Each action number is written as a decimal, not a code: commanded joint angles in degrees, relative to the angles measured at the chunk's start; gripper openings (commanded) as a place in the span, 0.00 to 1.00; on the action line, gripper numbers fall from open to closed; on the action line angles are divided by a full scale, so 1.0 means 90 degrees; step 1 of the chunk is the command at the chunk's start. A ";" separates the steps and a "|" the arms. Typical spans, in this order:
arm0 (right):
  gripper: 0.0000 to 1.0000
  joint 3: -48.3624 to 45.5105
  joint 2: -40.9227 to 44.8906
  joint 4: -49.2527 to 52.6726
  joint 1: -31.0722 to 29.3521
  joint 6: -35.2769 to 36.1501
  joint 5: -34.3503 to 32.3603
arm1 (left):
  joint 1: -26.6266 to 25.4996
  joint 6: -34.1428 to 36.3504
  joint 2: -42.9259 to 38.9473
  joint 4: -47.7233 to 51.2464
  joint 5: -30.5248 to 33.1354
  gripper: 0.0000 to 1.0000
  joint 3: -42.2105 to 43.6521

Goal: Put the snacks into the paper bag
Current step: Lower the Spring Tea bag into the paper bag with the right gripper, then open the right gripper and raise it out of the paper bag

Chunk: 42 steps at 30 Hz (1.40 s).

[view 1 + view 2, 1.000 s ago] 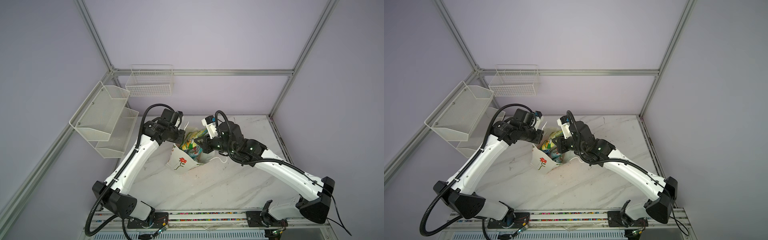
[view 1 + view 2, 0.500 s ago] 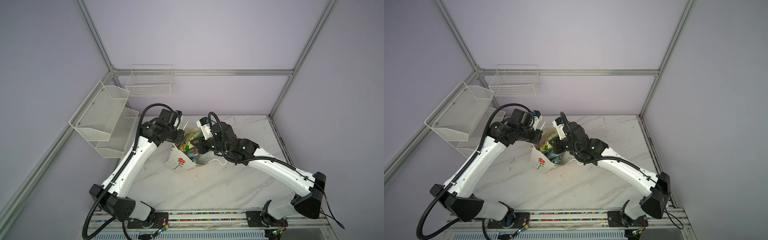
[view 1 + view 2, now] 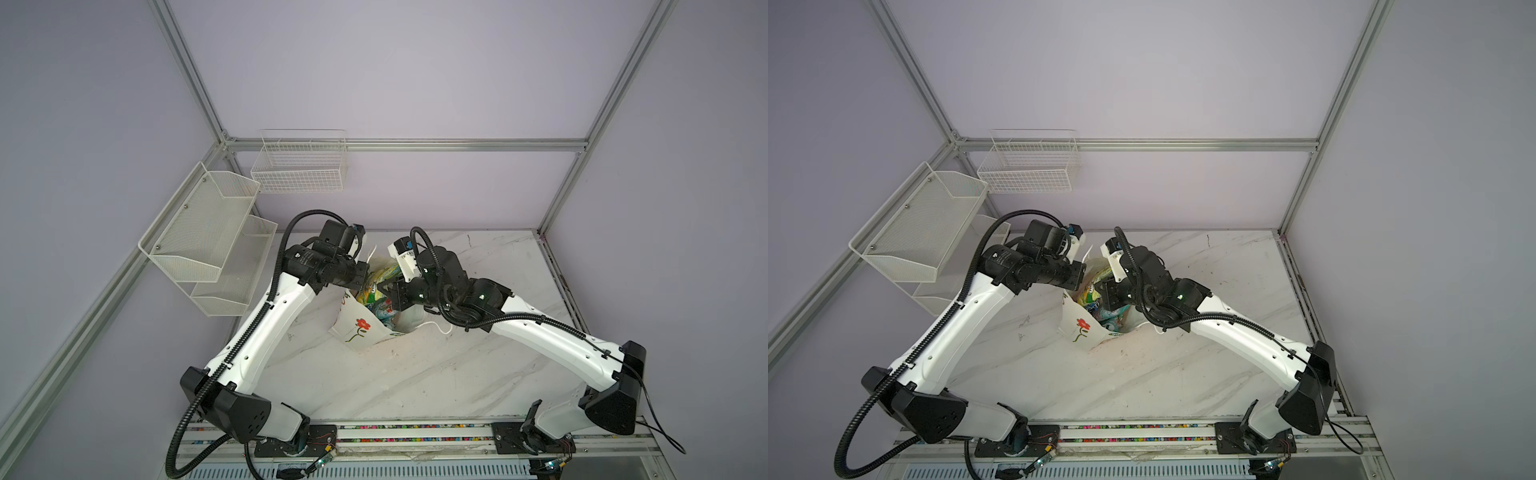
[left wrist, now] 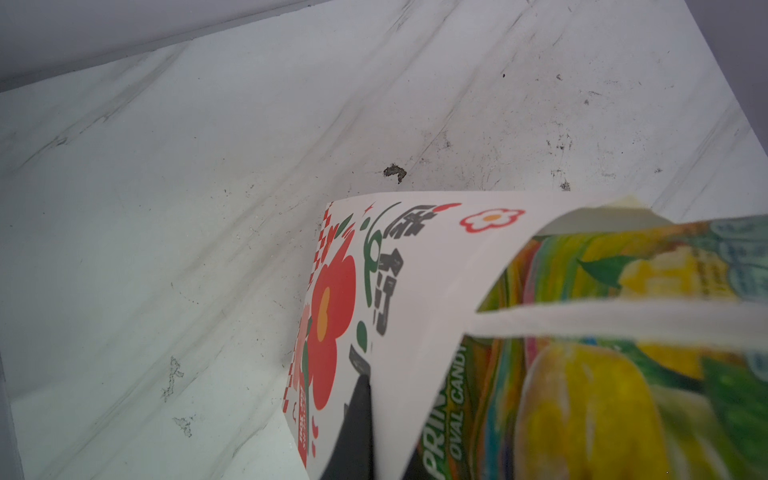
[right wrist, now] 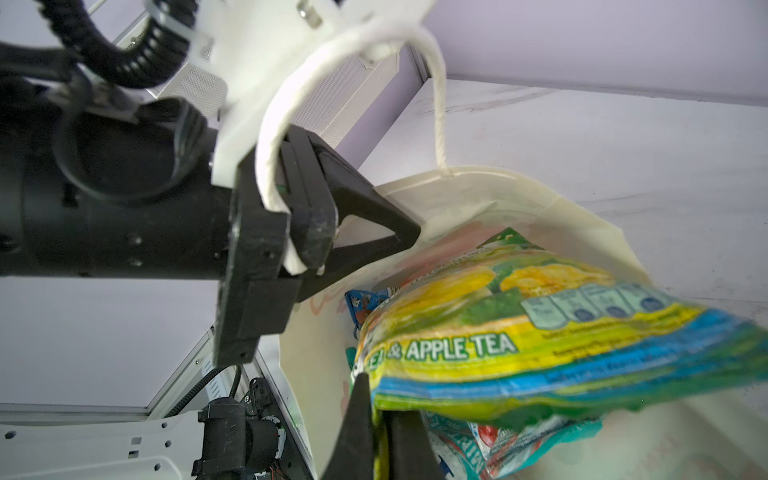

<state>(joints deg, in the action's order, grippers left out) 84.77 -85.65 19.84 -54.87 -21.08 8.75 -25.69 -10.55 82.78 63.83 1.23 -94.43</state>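
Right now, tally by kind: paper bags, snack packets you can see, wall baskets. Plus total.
Paper bag: 1
Snack packets in view: 3 (green-yellow packet, teal-red packet, blue packet); more may be hidden
Wall baskets: 3 (wire basket, upper mesh bin, lower mesh bin)
Total: 7

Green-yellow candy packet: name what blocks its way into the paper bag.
Nothing visible. The left claw holds open the white flower-printed paper bag, and the glossy green-yellow candy packet in the right claw hangs at its mouth.

Mouth of paper bag [image 3: 360, 332] plugged — green-yellow packet [image 5: 540, 332]; table [image 3: 415, 382] bare.
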 commanded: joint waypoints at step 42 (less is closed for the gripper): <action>0.97 -0.0917 0.1601 0.0714 0.0117 -0.0886 -0.2311 | -0.0044 -0.0127 -0.0512 -0.0821 -0.0137 0.00 0.0060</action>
<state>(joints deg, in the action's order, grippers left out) 78.00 -72.60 22.65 -55.16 -26.52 -9.21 -26.00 -10.94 82.76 63.70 1.50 -93.84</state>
